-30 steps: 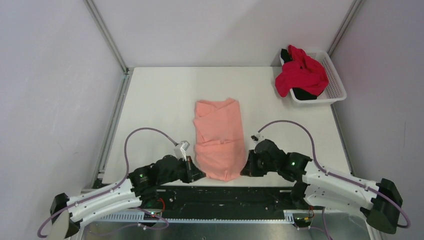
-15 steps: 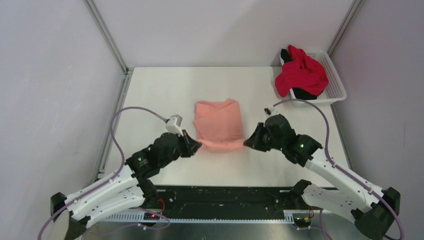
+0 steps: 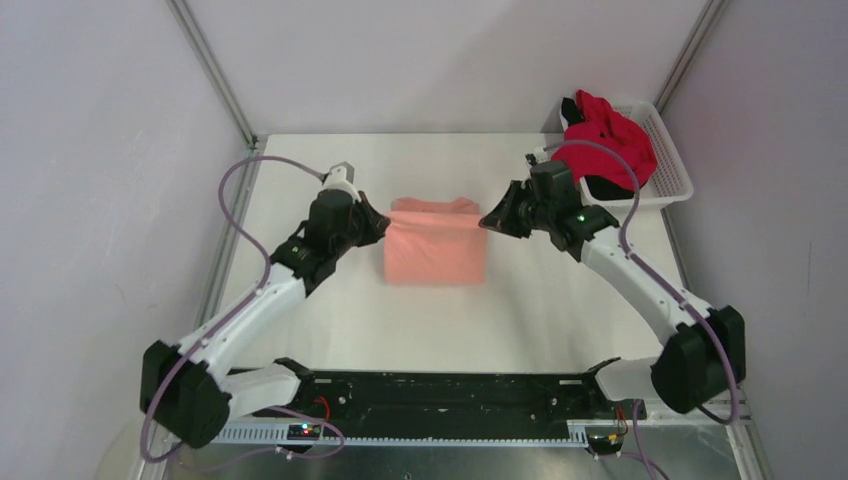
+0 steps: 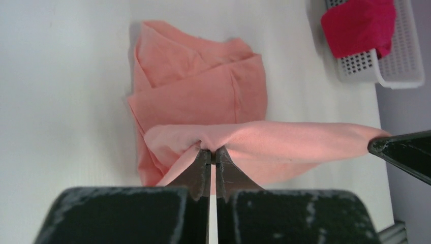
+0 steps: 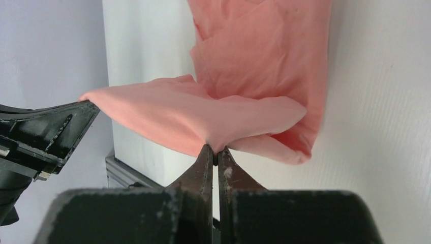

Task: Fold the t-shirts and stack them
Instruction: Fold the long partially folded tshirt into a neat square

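The salmon-pink t-shirt (image 3: 435,250) lies partly folded at the table's middle, its near end lifted and carried over the rest. My left gripper (image 3: 381,219) is shut on its left corner; the pinched cloth shows in the left wrist view (image 4: 213,148). My right gripper (image 3: 487,221) is shut on its right corner, seen in the right wrist view (image 5: 214,149). The held edge (image 4: 284,137) stretches taut between both grippers above the lower layers (image 4: 203,91). The red t-shirt (image 3: 603,140) and the black t-shirt (image 3: 604,186) lie bunched in the basket.
A white mesh basket (image 3: 668,165) stands at the table's back right corner, also in the left wrist view (image 4: 396,61). Metal frame posts and grey walls bound the white table (image 3: 330,310) on the left, back and right.
Both grippers, shut on the pink shirt's near corners, have carried that end from the table's front edge up and away to the far end, folding the shirt over itself.
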`<action>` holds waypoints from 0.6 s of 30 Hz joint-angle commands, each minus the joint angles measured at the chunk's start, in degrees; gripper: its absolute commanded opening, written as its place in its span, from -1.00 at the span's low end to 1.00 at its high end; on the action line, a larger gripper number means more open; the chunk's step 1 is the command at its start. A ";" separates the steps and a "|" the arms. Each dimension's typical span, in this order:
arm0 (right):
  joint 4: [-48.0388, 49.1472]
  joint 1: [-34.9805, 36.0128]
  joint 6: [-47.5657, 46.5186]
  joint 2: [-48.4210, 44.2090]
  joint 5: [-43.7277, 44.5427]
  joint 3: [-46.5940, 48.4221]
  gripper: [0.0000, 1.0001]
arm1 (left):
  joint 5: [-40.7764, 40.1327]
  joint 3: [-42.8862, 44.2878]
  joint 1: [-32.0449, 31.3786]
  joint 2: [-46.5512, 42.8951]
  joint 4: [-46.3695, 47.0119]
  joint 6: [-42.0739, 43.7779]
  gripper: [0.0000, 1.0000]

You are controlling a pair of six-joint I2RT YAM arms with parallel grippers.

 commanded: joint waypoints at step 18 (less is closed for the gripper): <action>8.94 -10.50 -5.13 32.02 -5.49 17.95 -1.00 | 14.34 23.54 14.23 38.62 7.14 8.99 -1.00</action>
